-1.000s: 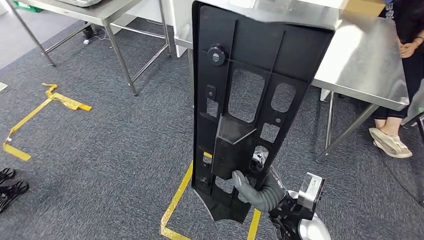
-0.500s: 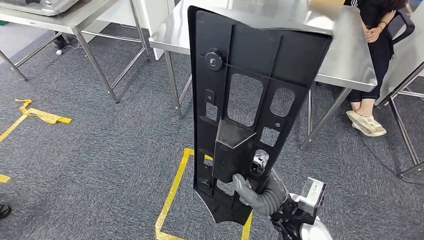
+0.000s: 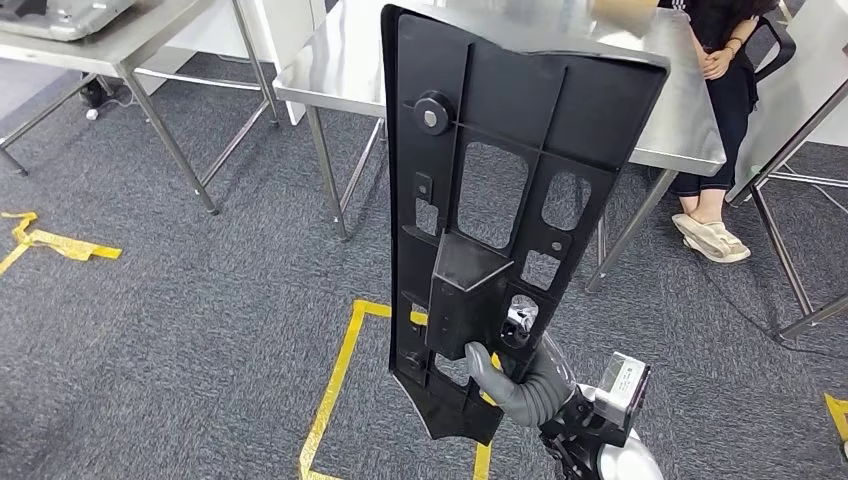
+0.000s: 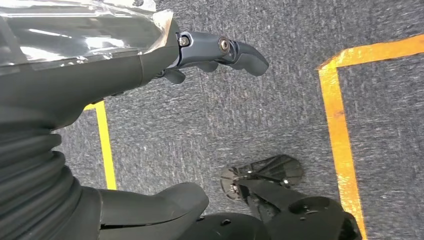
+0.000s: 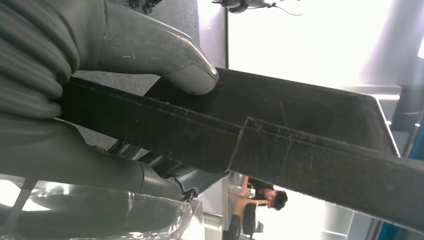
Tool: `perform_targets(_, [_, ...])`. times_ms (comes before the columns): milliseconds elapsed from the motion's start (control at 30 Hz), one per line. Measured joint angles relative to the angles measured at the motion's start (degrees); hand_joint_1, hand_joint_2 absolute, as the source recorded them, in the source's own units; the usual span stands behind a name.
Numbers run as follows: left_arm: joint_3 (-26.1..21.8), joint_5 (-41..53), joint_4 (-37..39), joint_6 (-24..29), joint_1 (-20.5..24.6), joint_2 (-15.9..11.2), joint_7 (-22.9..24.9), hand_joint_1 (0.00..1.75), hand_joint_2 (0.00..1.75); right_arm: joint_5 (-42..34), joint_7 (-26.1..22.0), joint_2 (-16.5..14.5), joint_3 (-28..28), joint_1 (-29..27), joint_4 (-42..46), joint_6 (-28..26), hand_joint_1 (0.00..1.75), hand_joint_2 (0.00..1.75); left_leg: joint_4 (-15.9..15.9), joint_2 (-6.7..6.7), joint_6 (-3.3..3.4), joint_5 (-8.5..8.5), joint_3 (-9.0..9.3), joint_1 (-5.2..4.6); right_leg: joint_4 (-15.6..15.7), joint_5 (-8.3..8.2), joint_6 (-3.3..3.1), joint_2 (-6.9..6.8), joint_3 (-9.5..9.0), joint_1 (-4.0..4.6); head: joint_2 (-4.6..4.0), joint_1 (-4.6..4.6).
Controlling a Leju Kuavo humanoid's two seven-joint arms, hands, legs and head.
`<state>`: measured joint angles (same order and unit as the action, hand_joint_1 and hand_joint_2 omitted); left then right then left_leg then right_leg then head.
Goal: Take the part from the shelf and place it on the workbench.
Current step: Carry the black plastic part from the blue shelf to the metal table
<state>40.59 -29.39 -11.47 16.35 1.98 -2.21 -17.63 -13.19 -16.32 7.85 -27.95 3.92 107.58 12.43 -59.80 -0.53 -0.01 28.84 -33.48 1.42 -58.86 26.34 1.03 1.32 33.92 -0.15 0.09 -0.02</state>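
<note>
Head view: the right hand (image 3: 500, 380) grips the long black ribbed plastic panel (image 3: 500, 200) near its lower end, upright, top hiding the steel workbench (image 3: 340, 70); left hand (image 4: 210, 55) hangs empty, fingers open.

Grey carpet (image 3: 200, 330) — yellow tape (image 3: 335, 385), perhaps steel tables (image 3: 345, 70).

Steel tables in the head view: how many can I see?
3. One table stands behind the black part. One is at the far left. One is at the right edge, mostly cut off. More may be hidden.
</note>
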Motion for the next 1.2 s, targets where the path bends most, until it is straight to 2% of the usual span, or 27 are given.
perform_targets(67, [0.01, -0.02, 0.00, 0.02, -0.03, 0.02, 0.01, 0.00, 1.75, 0.14, -0.04, -0.01, -0.04, 0.00, 0.00, -0.09, 1.75, 1.75, 0.45, 0.16, 0.83, -0.13, 0.38, -0.16, -0.42, -0.13, 0.73, 0.00, 0.10, -0.01, 0.00, 0.01])
perform_targets(133, [0.01, -0.06, 0.00, 0.04, -0.03, -0.02, 0.01, 0.00, 1.75, 0.19, -0.10, -0.01, -0.06, 0.05, 0.01, -0.19, 1.75, 1.75, 0.63, 0.32, 1.57, -0.28, 1.02, -0.08, -2.87, 0.99, 0.98, -0.32, 1.28, -0.11, 0.00, 0.14])
perform_targets(233, [-0.01, -0.10, 0.00, 0.06, -0.04, -0.13, 0.01, 0.00, 1.75, 0.20, -0.14, 0.01, -0.07, 0.02, -0.01, -0.37, 1.75, 1.75, 0.65, 0.54, 1.98, -0.16, 1.21, -0.11, -13.09, 5.07, 0.82, -0.60, 6.63, -0.33, 0.00, 0.38])
perform_targets(267, [-0.01, -0.10, 0.00, 0.05, -0.06, -0.13, 0.01, 0.00, 1.75, 0.20, -0.14, 0.03, -0.07, -0.05, -0.01, -0.42, 1.75, 1.75, 0.64, 0.60, 1.99, -0.06, 1.25, -0.12, -15.61, 5.85, 0.94, -0.62, 8.10, -0.44, 0.00, 0.37])
perform_targets(300, [0.00, -0.10, 0.00, 0.05, -0.07, -0.11, 0.01, 0.00, 1.75, 0.21, -0.14, 0.05, -0.07, -0.10, -0.02, -0.45, 1.75, 1.75, 0.63, 0.64, 1.94, 0.06, 1.35, -0.11, -16.05, 5.78, 1.27, -0.65, 8.56, -0.56, 0.00, 0.39])
perform_targets(333, [0.00, -0.10, 0.00, 0.04, -0.08, -0.09, 0.01, 0.00, 1.75, 0.21, -0.14, 0.07, -0.07, -0.11, -0.02, -0.45, 1.75, 1.75, 0.62, 0.66, 1.82, 0.23, 1.56, -0.05, -14.20, 4.80, 1.77, -0.72, 7.87, -0.67, 0.00, 0.38])
perform_targets(400, [0.00, -0.10, 0.01, 0.04, -0.07, -0.08, 0.01, 0.00, 1.75, 0.21, -0.14, 0.09, -0.07, -0.10, -0.01, -0.45, 1.75, 1.75, 0.62, 0.65, 1.36, 0.70, 2.17, 0.07, -6.43, 1.51, 2.65, -1.16, 4.42, -0.84, 0.00, 0.44])
perform_targets(433, [-0.01, -0.10, 0.01, 0.04, -0.06, -0.09, 0.00, 0.00, 1.75, 0.21, -0.14, 0.09, -0.07, -0.09, -0.02, -0.47, 1.75, 1.75, 0.67, 0.66, 1.05, 0.95, 2.42, 0.07, -3.11, 0.77, 2.46, -1.47, 3.01, -0.75, 0.00, 0.48])
perform_targets(467, [-0.01, -0.10, 0.02, 0.04, -0.06, -0.12, 0.01, 0.00, 1.75, 0.22, -0.14, 0.09, -0.08, -0.08, -0.03, -0.48, 1.75, 1.75, 0.80, 0.71, 0.68, 1.19, 2.58, 0.04, -1.11, 0.40, 2.01, -1.72, 2.01, -0.55, 0.00, 0.53])
perform_targets(533, [0.01, -0.10, 0.02, 0.04, -0.12, -0.15, 0.01, 0.00, 1.75, 0.25, -0.14, 0.11, -0.08, -0.14, -0.04, -0.51, 1.75, 1.75, 0.81, 0.88, -0.08, 1.34, 3.04, -0.05, -0.20, 0.63, 0.63, -1.72, 1.43, -0.26, 0.00, 0.55])
perform_targets(600, [0.02, -0.11, 0.02, 0.05, -0.11, -0.13, -0.01, 0.00, 1.75, 0.28, -0.15, 0.09, -0.07, -0.18, -0.02, -0.56, 1.75, 1.75, -0.34, 1.02, -0.58, 1.54, 3.05, 0.09, 0.10, 0.37, -0.29, -1.38, 0.31, -0.58, 0.00, 0.50])
perform_targets(633, [0.02, -0.12, 0.02, 0.05, -0.05, -0.12, -0.02, 0.00, 1.75, 0.31, -0.15, 0.06, -0.06, -0.14, 0.00, -0.58, 1.75, 1.75, -1.86, 1.01, -0.68, 1.88, 2.39, 0.16, 0.18, 0.61, -0.74, -1.31, -0.41, -0.71, 0.00, 0.46])
perform_targets(667, [0.02, -0.12, 0.02, 0.06, 0.01, -0.09, -0.03, 0.00, 1.75, 0.32, -0.15, 0.00, -0.05, -0.12, 0.02, -0.61, 1.75, 1.75, -4.67, 0.97, -0.77, 2.69, 0.79, 0.21, 0.27, 0.91, -1.25, -1.26, -0.99, -0.75, 0.00, 0.42])
perform_targets(733, [0.02, -0.12, 0.02, 0.07, -0.03, -0.05, -0.03, 0.00, 1.75, 0.42, -0.15, -0.08, -0.06, -0.23, 0.01, -0.67, 1.75, 1.75, -11.82, 0.82, -0.88, 5.23, -4.02, 0.18, 0.27, 1.60, -2.04, -1.17, -1.71, -0.41, 0.00, 0.35])
perform_targets(767, [0.02, -0.12, 0.03, 0.08, -0.11, -0.05, -0.03, 0.00, 1.75, 0.47, -0.14, -0.11, -0.07, -0.35, 0.01, -0.72, 1.75, 1.75, -14.53, 0.75, -0.89, 6.30, -6.42, 0.17, 0.27, 1.98, -2.27, -1.04, -2.08, -0.22, 0.00, 0.36])
perform_targets(800, [0.02, -0.13, 0.04, 0.09, -0.20, -0.06, -0.03, 0.00, 1.75, 0.54, -0.14, -0.13, -0.08, -0.50, 0.00, -0.75, 1.75, 1.75, -15.41, 0.69, -0.81, 6.51, -7.93, 0.14, 0.27, 2.39, -2.37, -0.87, -2.51, -0.05, 0.00, 0.34])
perform_targets(833, [0.02, -0.13, 0.05, 0.11, -0.26, -0.08, -0.02, 0.00, 1.75, 0.57, -0.14, -0.14, -0.08, -0.60, 0.00, -0.78, 1.75, 1.75, -14.27, 0.65, -0.62, 5.54, -8.35, 0.07, 0.27, 2.85, -2.35, -0.69, -3.08, 0.09, 0.00, 0.34])
perform_targets(867, [0.02, -0.14, 0.06, 0.12, -0.30, -0.10, -0.02, 0.00, 1.75, 0.61, -0.14, -0.15, -0.08, -0.66, 0.00, -0.79, 1.75, 1.75, -11.45, 0.62, -0.31, 3.47, -7.85, -0.06, 0.27, 3.35, -2.30, -0.54, -3.79, 0.21, 0.00, 0.34])
perform_targets(900, [0.02, -0.14, 0.08, 0.13, -0.31, -0.14, -0.01, 0.00, 1.75, 0.64, -0.14, -0.15, -0.07, -0.70, 0.00, -0.79, 1.75, 1.75, -7.70, 0.59, 0.16, 0.61, -6.78, -0.27, 0.31, 3.89, -2.22, -0.45, -4.34, 0.23, 0.00, 0.33])
perform_targets(933, [0.02, -0.13, 0.11, 0.14, -0.32, -0.19, -0.01, 0.00, 1.75, 0.67, -0.14, -0.15, -0.07, -0.71, -0.02, -0.80, 1.75, 1.75, -4.55, 0.47, 0.58, -1.30, -5.80, -0.56, 0.30, 4.43, -2.02, -0.32, -5.03, 0.40, 0.00, 0.37])
perform_targets(967, [0.02, -0.13, 0.16, 0.14, -0.33, -0.24, -0.01, 0.00, 1.75, 0.70, -0.14, -0.16, -0.07, -0.71, -0.04, -0.80, 1.75, 1.75, -2.40, 0.28, 0.96, -2.08, -5.02, -0.85, 0.33, 4.97, -1.73, -0.22, -5.32, 0.50, 0.00, 0.37])
perform_targets(1033, [0.03, -0.14, 0.24, 0.16, -0.38, -0.29, 0.00, 0.00, 1.75, 0.75, -0.13, -0.16, -0.09, -0.78, -0.07, -0.80, 1.75, 1.75, -1.10, -0.01, 1.52, -1.67, -4.21, -1.28, 0.07, 5.33, -0.83, -0.02, -6.18, 0.73, 0.00, 0.38])
perform_targets(1100, [0.03, -0.17, 0.26, 0.16, -0.44, -0.21, 0.01, 0.00, 1.75, 0.78, -0.13, -0.14, -0.09, -0.81, -0.03, -0.80, 1.75, 1.75, -0.18, 0.04, 2.15, -2.13, -2.58, -1.20, -1.08, 5.35, -0.03, -0.08, -6.49, 0.71, -0.01, 0.39])
perform_targets(1133, [0.03, -0.20, 0.26, 0.18, -0.45, -0.17, 0.01, 0.00, 1.75, 0.75, -0.16, -0.12, -0.08, -0.76, -0.02, -0.80, 1.75, 1.75, 0.24, 0.12, 2.46, -2.27, -1.68, -1.10, -2.59, 5.53, 0.26, -0.19, -5.85, 0.66, -0.01, 0.49])
perform_targets(1200, [0.02, -0.23, 0.26, 0.24, -0.36, -0.16, 0.01, 0.00, 1.75, 0.74, -0.20, -0.09, -0.05, -0.64, -0.01, -0.78, 1.75, 1.75, 0.89, 0.22, 2.88, -1.85, -0.02, -0.95, -7.93, 6.77, 0.50, -0.44, -2.42, 0.34, -0.01, 0.68])
